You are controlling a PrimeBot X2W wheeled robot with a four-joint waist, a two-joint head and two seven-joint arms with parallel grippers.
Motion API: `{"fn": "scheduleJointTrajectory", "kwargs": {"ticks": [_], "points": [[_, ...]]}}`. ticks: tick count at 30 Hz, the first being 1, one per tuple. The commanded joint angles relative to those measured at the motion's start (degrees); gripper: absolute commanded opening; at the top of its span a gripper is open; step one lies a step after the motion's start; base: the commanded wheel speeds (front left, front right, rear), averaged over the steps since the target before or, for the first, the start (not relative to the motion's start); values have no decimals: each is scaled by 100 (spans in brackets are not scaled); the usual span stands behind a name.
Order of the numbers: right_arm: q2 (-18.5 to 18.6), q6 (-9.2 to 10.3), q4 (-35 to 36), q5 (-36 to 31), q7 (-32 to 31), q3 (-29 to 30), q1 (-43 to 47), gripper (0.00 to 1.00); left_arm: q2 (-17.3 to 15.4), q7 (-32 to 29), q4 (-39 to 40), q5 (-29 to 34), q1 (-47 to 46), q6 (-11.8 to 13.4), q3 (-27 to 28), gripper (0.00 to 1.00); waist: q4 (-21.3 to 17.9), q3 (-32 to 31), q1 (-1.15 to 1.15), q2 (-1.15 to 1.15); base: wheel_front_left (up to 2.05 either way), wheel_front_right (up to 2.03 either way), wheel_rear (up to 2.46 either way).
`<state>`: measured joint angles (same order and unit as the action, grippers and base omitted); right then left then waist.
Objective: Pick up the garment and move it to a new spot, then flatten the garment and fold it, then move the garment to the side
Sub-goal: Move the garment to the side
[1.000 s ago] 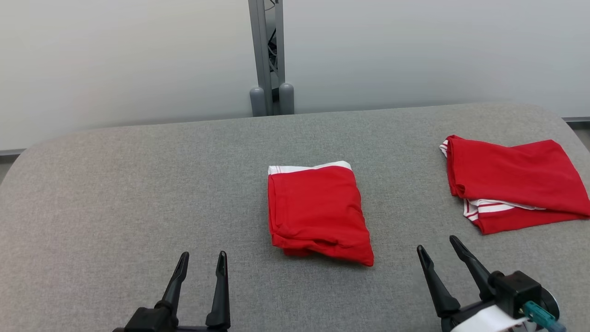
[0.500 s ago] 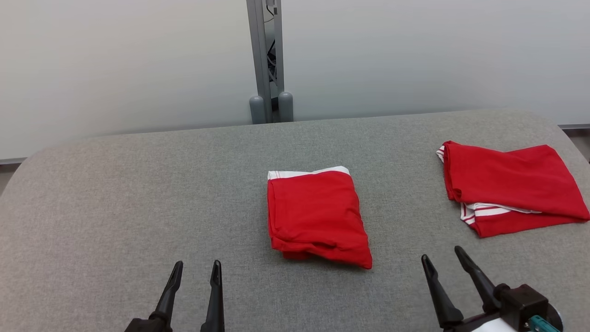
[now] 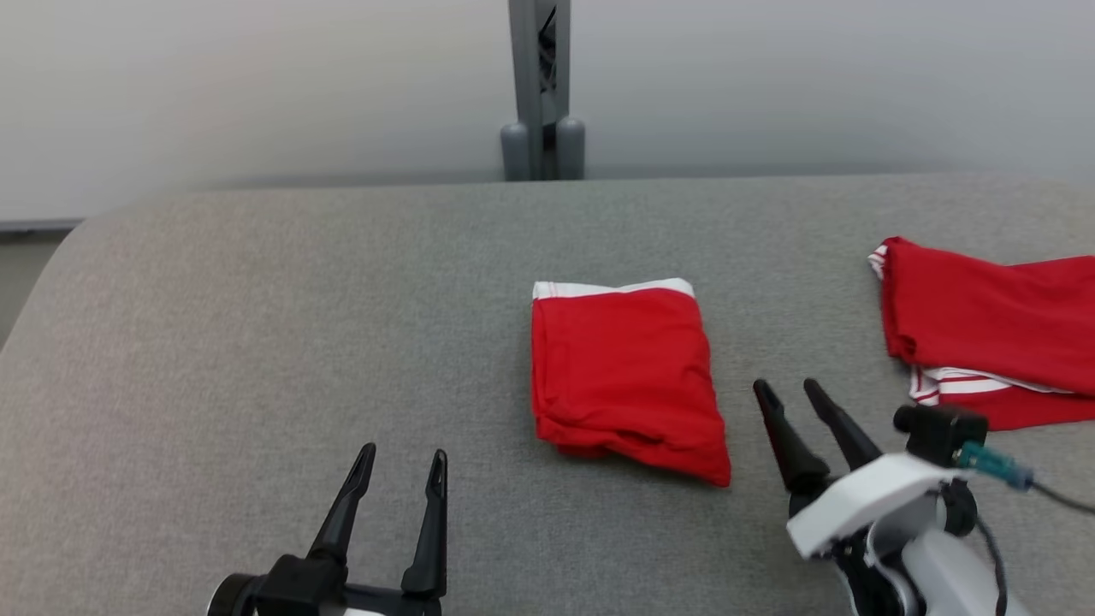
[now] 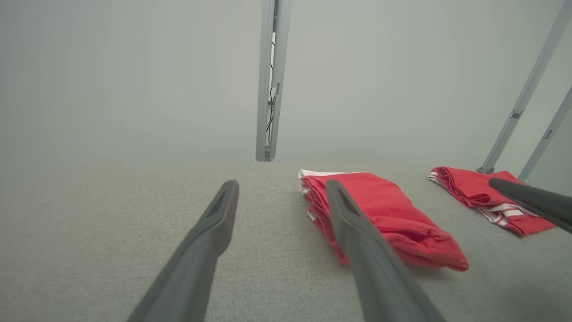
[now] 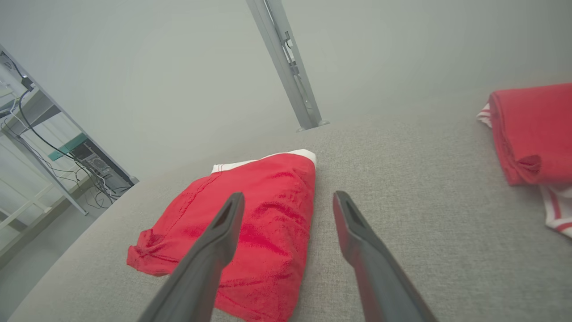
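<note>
The right gripper [image 3: 784, 386] has advanced beside the folded garment [image 3: 624, 376]. The left gripper [image 3: 404, 450] hangs spread and empty, the garment lies central on the table [image 3: 257, 299], and the right gripper is likewise spread, empty. Folding looks done; next, pinch the stack and carry it aside.

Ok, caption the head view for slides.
Folded red garment centred, open left end effector and right end effector flanking, second garment aside.

Setting: test lab, not a home. Evidence: bare pale wall panels [image 3: 214, 77]; metal post [image 3: 541, 85] with wires [image 4: 270, 112] running up its gap; slanted metal struts [image 4: 523, 98]; work table [image 3: 257, 325] covered in plain grey cloth; off to one side, a metal rack [image 5: 67, 117] with equipment and loose cables.
</note>
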<state>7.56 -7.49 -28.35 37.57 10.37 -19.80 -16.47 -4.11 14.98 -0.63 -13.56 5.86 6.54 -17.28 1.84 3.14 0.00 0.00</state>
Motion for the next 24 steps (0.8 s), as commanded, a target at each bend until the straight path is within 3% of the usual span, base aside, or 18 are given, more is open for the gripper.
{"fn": "scheduleJointTrajectory", "kwargs": {"ticks": [1, 11, 24], "points": [[81, 0, -106, 196, -112, -37, -166, 100, 0, 22, -4, 41, -133, -41, -8, 100, 184, 220, 0, 0, 0, 0, 0], [413, 0, -874, 1917, -1037, -575, -1107, 100, 36, 21, -122, 81, -472, -53, -104, 100, 555, 671, 0, 0, 0, 0, 0], [629, 0, -1498, 2585, -1094, -1278, -1560, 100, 63, 22, -218, 112, -740, -82, -168, 100, 783, 926, 0, 0, 0, 0, 0]]}}
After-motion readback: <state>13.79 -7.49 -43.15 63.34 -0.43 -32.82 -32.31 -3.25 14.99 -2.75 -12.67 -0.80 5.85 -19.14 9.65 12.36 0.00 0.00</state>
